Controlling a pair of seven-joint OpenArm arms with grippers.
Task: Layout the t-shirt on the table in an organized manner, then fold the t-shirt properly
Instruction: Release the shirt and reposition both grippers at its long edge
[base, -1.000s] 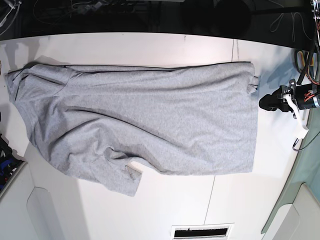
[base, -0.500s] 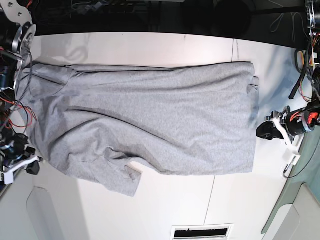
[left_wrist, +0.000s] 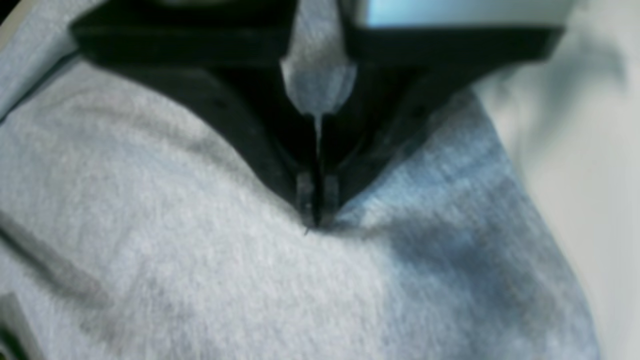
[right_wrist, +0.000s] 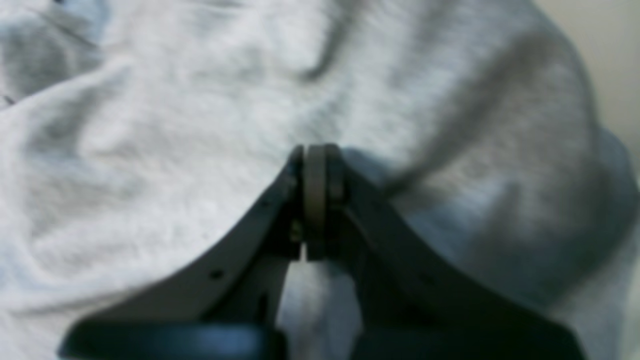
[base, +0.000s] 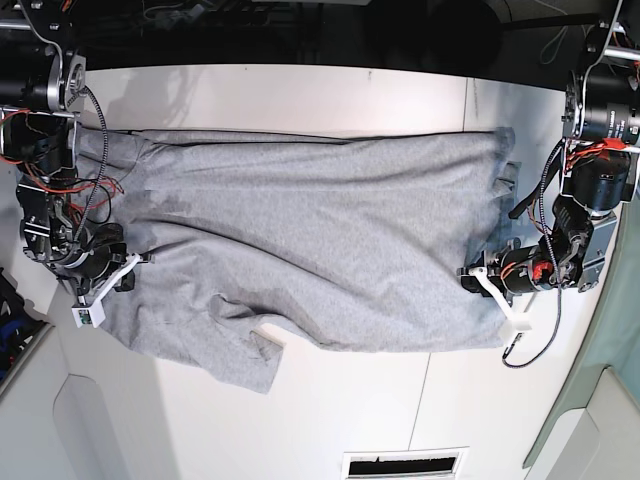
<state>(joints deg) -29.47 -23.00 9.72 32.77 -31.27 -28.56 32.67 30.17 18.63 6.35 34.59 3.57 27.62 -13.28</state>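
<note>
You have both hands pinched shut on the t-shirt (base: 310, 240): the left hand (base: 470, 275) bites the cloth at the edge on the base view's right, and the right hand (base: 128, 262) bites it at the opposite end, on that view's left. Each wrist view shows the jaws closed with grey fabric bunched at the tips, though both are too blurred to tell how many layers are caught. The shirt lies on the white tabletop (base: 300, 90), roughly in the middle, with its long axis running side to side across the base view; the straight edge by the left hand looks like the hem, and the gathered, creased end by the right hand looks like the shoulders, so it seems to point neck-first toward the view's left. A sleeve (base: 250, 355) pokes out at the near edge, partly folded on itself. To do this step well, I judge you should draw the two hands apart evenly along that long axis, low over the tabletop, so the diagonal creases near the right hand pull flat. Pull unevenly and the shirt will likely skew or slip from one hand.
</note>
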